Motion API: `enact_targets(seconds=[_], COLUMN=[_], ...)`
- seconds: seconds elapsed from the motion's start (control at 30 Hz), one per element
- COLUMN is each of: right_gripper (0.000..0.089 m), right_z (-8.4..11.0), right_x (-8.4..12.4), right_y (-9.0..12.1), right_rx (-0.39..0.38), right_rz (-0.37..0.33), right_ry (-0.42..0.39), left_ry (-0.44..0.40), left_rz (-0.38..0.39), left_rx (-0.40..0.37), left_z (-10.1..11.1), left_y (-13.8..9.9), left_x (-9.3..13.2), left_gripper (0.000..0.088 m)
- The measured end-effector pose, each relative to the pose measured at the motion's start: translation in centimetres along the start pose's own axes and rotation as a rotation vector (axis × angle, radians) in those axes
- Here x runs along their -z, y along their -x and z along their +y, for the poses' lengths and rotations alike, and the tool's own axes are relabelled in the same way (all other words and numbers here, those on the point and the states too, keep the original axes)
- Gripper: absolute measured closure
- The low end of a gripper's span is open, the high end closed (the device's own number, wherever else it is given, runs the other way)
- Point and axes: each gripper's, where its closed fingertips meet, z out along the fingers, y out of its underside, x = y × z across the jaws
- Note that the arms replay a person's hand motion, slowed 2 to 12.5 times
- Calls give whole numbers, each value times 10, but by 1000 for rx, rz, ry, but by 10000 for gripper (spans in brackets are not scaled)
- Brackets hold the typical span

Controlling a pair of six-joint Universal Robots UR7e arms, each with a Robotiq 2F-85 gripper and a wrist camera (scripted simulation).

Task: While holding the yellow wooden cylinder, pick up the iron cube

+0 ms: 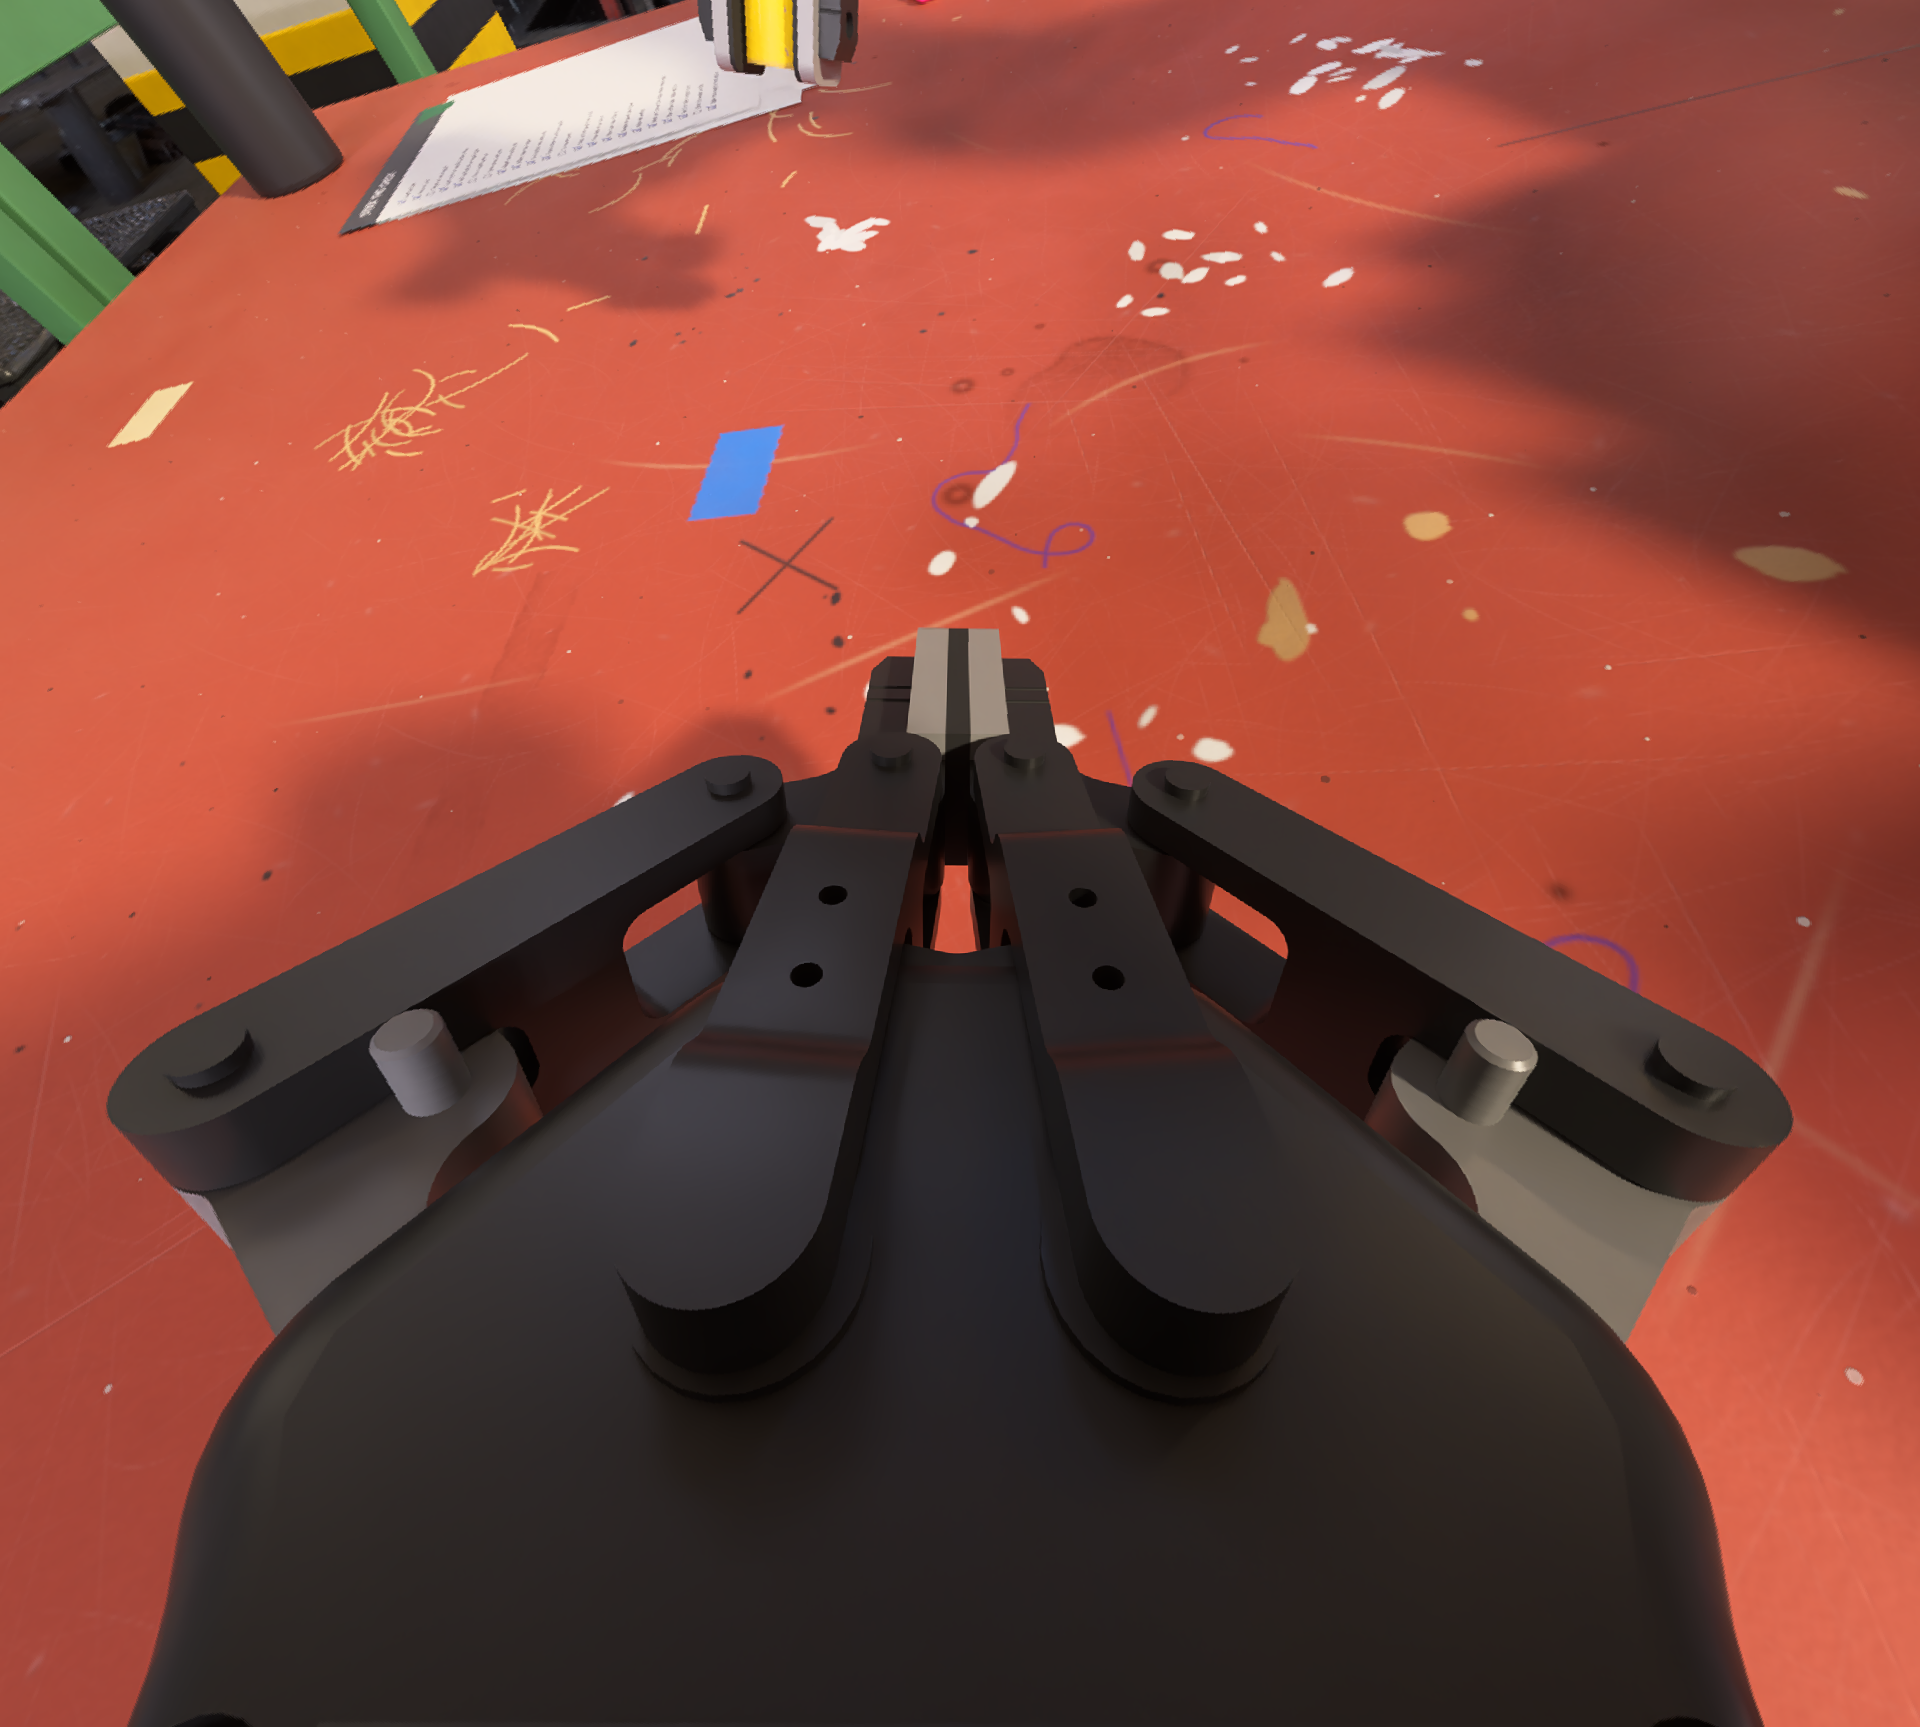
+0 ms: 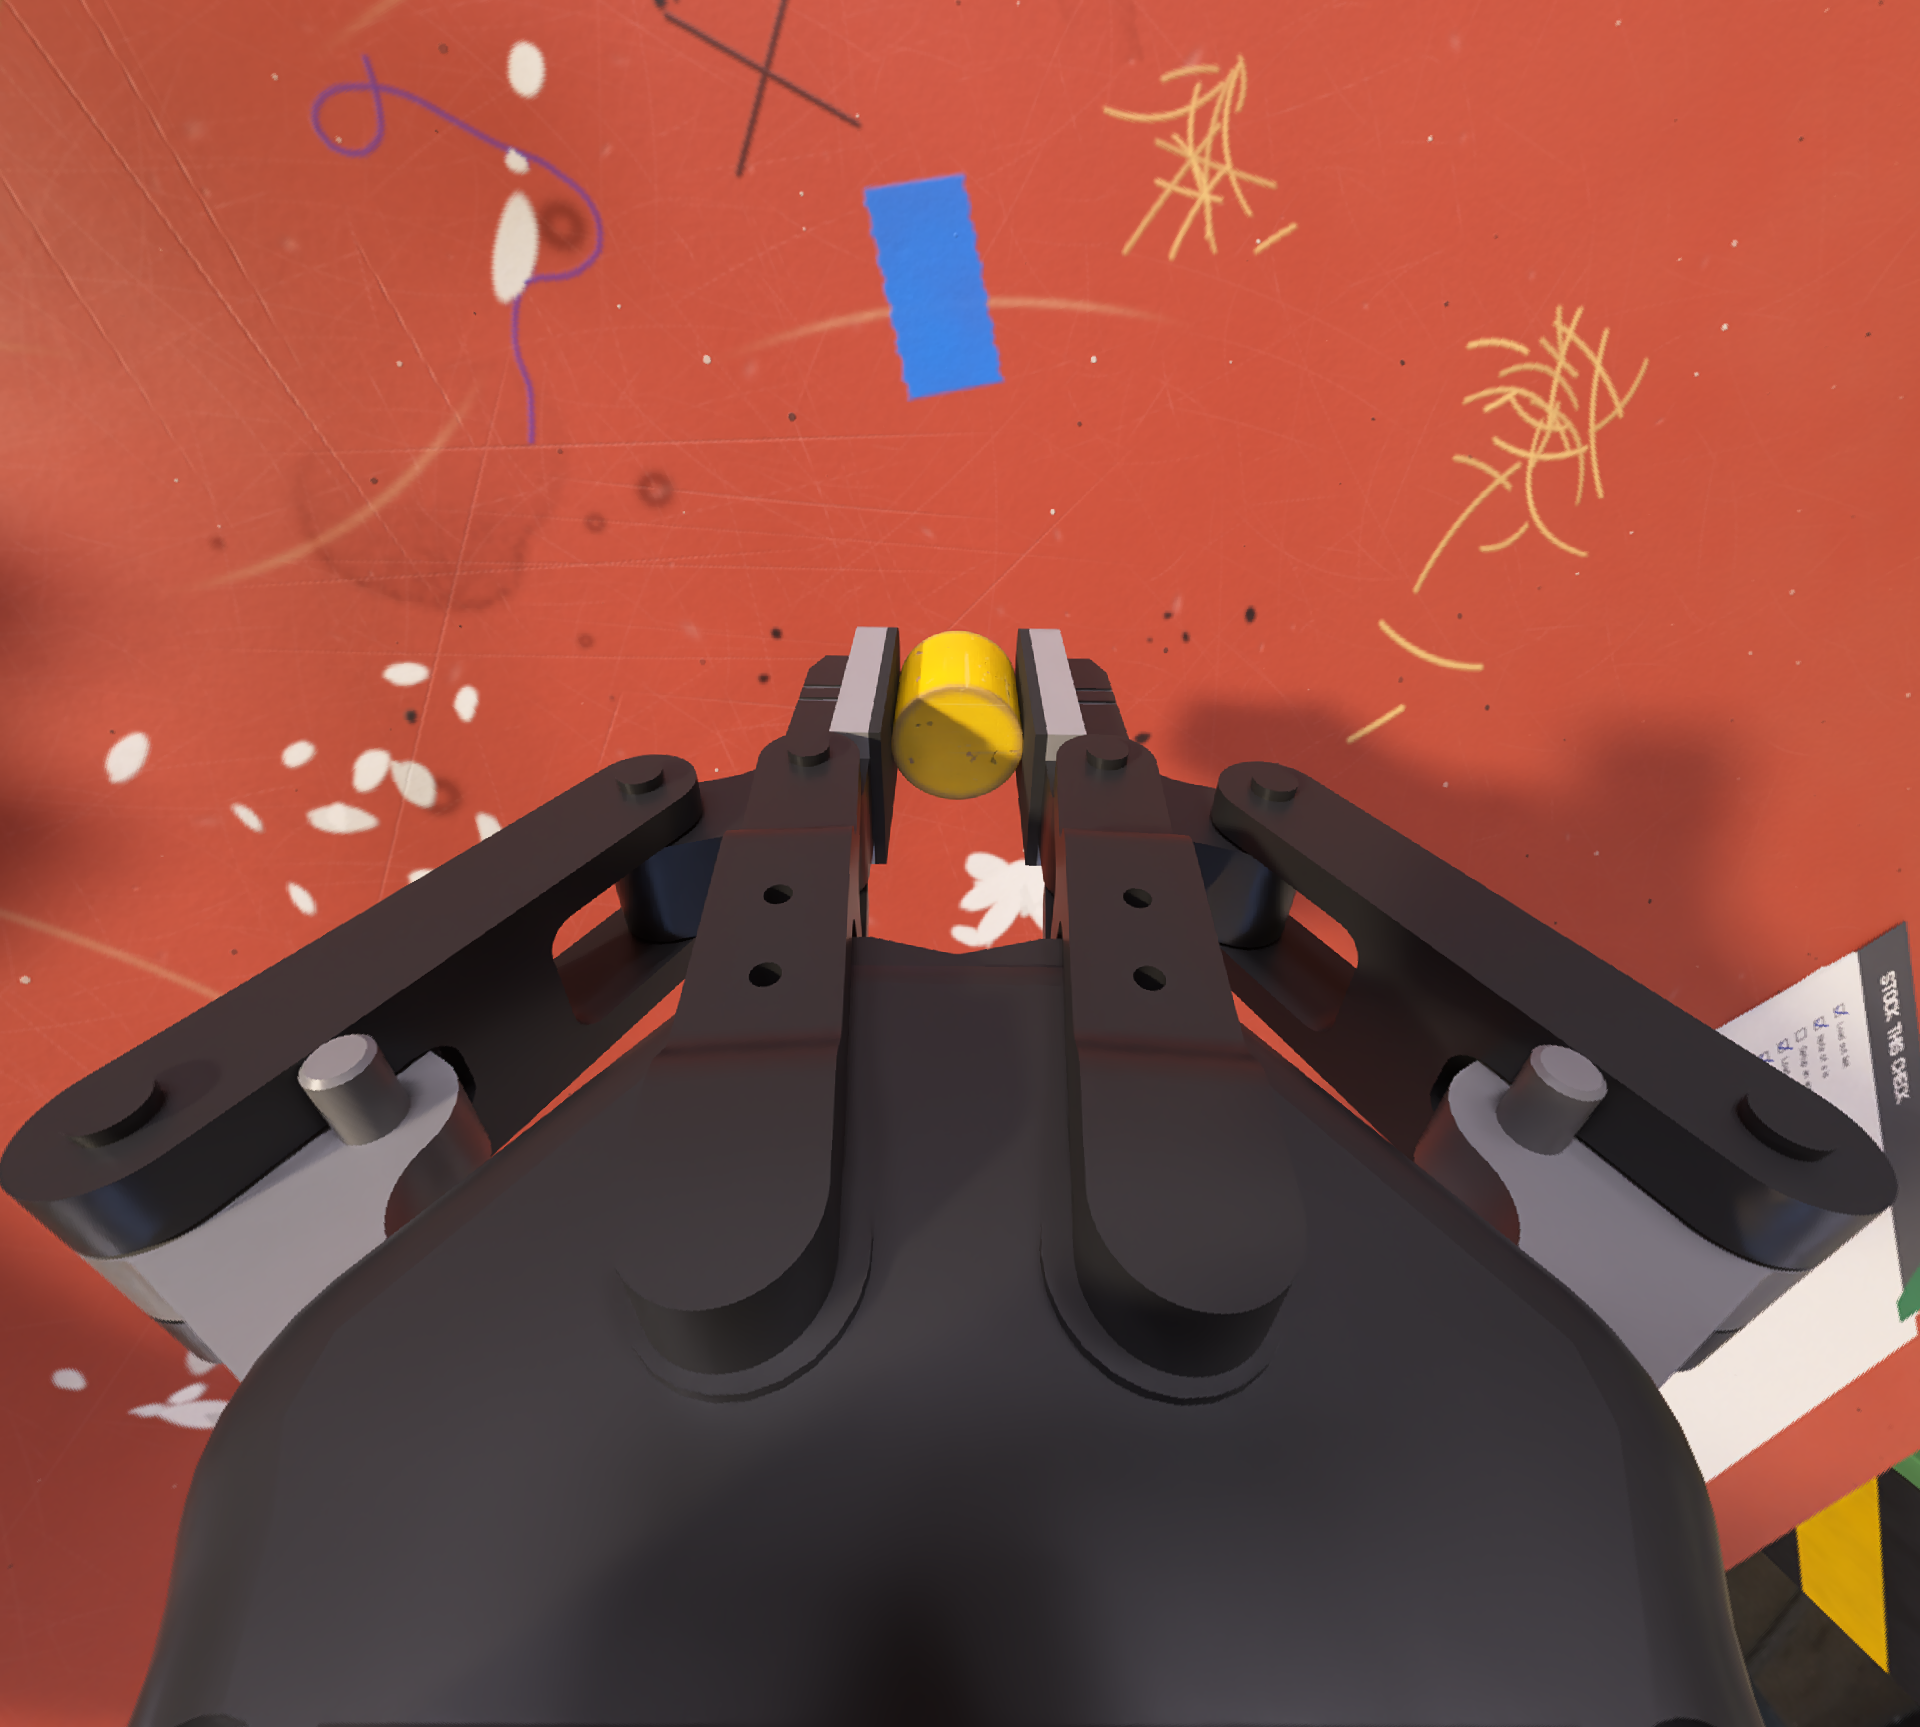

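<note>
Cyl [image 2: 956, 713] gripped in R tool [image 2: 956, 721]; L tool [image 1: 957, 678] closed, empty.

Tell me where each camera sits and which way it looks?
Left wrist view: on the left pincer, shut and empty, looking across the red scratched table at the right pincer.
Right wrist view: on the right pincer, looking down at the table, gripping the yellow wooden cylinder.
Shared: flat blue rectangle patch, cylinder.
</note>
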Motion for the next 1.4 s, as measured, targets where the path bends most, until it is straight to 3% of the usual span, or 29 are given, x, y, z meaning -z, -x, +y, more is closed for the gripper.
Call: enact_targets(seconds=[0.43,1.4], right_gripper=[694,694], right_z=[2,8], right_x=[7,-3], right_y=[-8,-12], right_rx=[-19,-23], right_rz=[29,28], right_ry=[-14,-6], left_ry=[-1,-3], left_rz=[-1,-2], left_rx=[2,7], left_z=[0,0], left_y=[0,1], left_x=[0,0], left_gripper=[882,882])
